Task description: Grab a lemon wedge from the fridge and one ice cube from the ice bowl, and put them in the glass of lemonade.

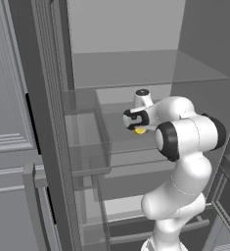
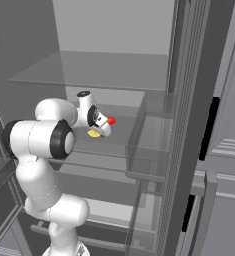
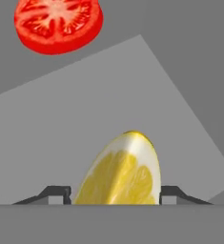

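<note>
Yellow against grey: the lemon wedge [image 3: 120, 174] lies on a shelf inside the open fridge [image 1: 136, 63], set between the fingers of the gripper [image 3: 114, 193], whose jaws flank it closely; I cannot tell if they grip yet. A red tomato slice [image 3: 58, 24] lies farther back, untouched.

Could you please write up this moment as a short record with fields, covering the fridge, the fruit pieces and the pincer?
fridge: open, arm reaching in over a grey shelf
lemon wedge: on the shelf, lying between the two fingertips
pincer: low over the shelf, jaws either side of the wedge with slim gaps showing; firm grip cannot be told
tomato slice: red, flat on the same shelf, beyond the wedge and apart from it
door bin: clear, on the opened door beside the shelf
task stage: wedge not yet lifted
</note>
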Robot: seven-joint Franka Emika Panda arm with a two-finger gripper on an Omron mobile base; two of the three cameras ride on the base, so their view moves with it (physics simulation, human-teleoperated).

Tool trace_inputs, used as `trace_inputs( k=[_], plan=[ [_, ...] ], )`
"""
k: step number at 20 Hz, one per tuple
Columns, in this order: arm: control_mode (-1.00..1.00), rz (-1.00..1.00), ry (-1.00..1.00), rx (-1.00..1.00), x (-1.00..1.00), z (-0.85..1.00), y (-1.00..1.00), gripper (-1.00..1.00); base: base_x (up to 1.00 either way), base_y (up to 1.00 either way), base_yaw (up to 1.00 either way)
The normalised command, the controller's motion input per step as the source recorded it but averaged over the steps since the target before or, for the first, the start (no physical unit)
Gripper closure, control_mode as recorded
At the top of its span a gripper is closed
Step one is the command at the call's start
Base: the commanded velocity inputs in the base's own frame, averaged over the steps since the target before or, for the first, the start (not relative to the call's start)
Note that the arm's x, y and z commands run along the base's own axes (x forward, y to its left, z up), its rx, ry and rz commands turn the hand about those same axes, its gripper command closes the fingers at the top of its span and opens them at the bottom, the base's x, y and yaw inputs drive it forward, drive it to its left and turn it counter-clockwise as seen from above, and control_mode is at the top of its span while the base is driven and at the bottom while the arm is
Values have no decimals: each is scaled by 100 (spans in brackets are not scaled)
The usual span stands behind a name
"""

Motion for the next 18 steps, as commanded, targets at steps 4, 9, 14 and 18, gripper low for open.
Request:
trace_inputs(
  k=[4,9,14,18],
  plan=[
    [-100,0,5,0,-3,-19,0,100,0,0,0],
    [-100,0,0,0,-53,-17,-10,100,0,0,0],
    [-100,0,-7,3,-85,-5,-17,100,0,0,0],
    [-100,0,0,7,-87,30,-30,100,0,0,0]
  ],
)
